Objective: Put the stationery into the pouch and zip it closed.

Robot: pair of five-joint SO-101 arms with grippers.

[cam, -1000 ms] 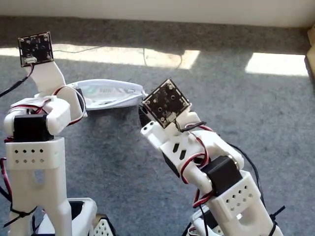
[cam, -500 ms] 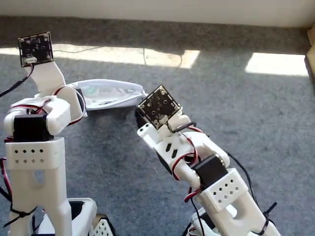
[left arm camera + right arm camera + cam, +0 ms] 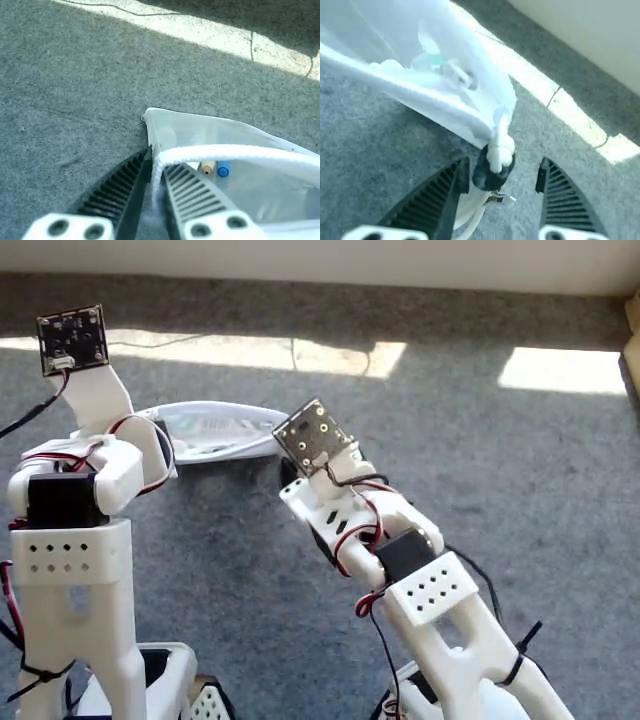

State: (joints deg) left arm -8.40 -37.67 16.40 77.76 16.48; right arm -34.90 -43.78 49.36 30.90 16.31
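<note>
Obs., both arms at the grey-carpeted bench (image 3: 520, 460); sunlit patches lie along its far side.

Pouch (image 3: 215, 430): translucent white, held up off the bench by my left claw, between my two arms, long side running from one arm to the other; one end at my left arm, the other end at my right.

Left claw (image 3: 154, 162): closed, fingers pinching the pouch's edge near its corner; the white zip band (image 3: 225, 150) curves away from the grip along the top of the pouch; this end looks open, the band standing clear of the wall below it.

Contents seen through the wall, left wrist view: a pale round-ended stick (image 3: 207, 166) and, touching it, a blue-ended piece (image 3: 223, 171); both lie inside the pouch, just beyond my left fingers; I cannot tell what sort of stationery either is.

Right claw (image 3: 502, 165): part open, holding nothing; the fingers stand either side of the pouch's tapered end; a dark knob (image 3: 490, 175) with a white tab on it hangs from that end, just beside one finger and well apart from the other; whether it touches the near finger I cannot tell.
</note>
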